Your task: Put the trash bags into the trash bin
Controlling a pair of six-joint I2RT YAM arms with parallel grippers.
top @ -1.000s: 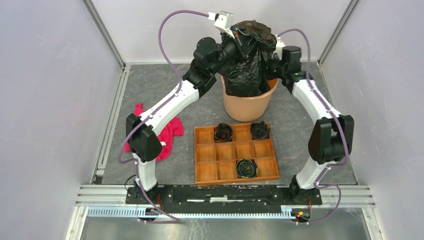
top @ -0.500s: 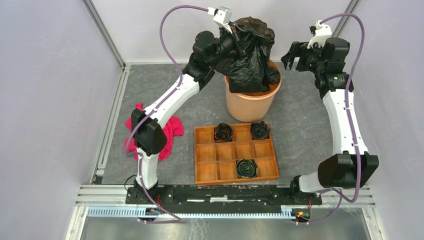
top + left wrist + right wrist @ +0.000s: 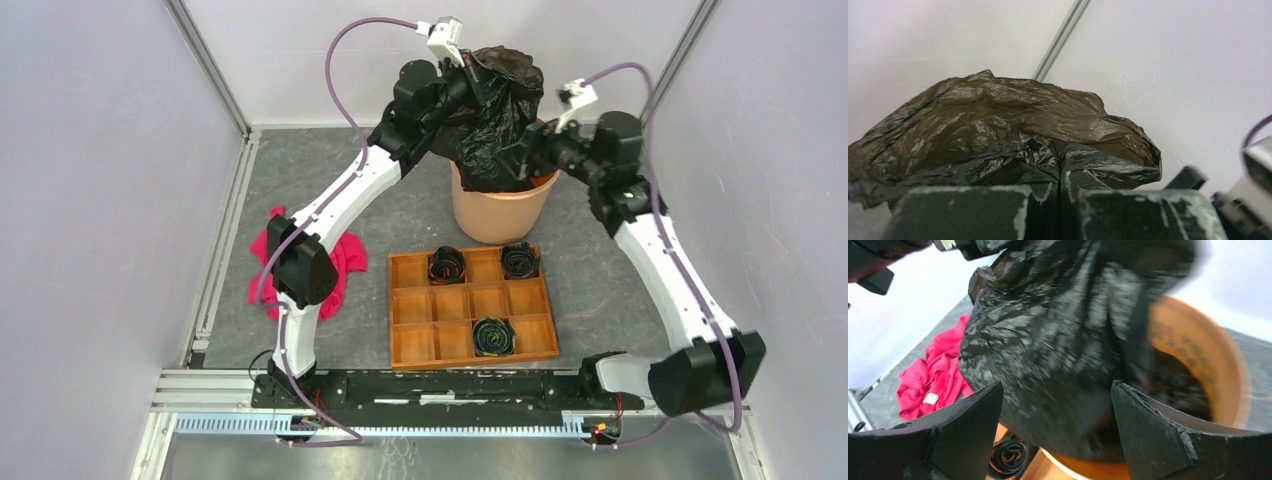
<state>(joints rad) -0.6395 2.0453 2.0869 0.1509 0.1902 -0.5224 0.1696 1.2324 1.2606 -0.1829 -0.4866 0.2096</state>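
Observation:
The black crinkly trash bag hangs above the pale orange trash bin with its lower part inside the rim. My left gripper is shut on the bag's top edge and holds it up; in the left wrist view the film is pinched between my closed fingers. My right gripper is open at the bag's right side, just above the bin's rim. In the right wrist view the bag fills the gap between my spread fingertips, with the bin behind it.
A compartmented wooden tray with three dark rolls lies in front of the bin. A red cloth lies on the grey floor at the left, also seen in the right wrist view. White walls enclose the cell.
My right arm let go, swung out to the right, then came back in to the bag's right side with jaws open. My left gripper kept holding the bag and lowered it slightly.

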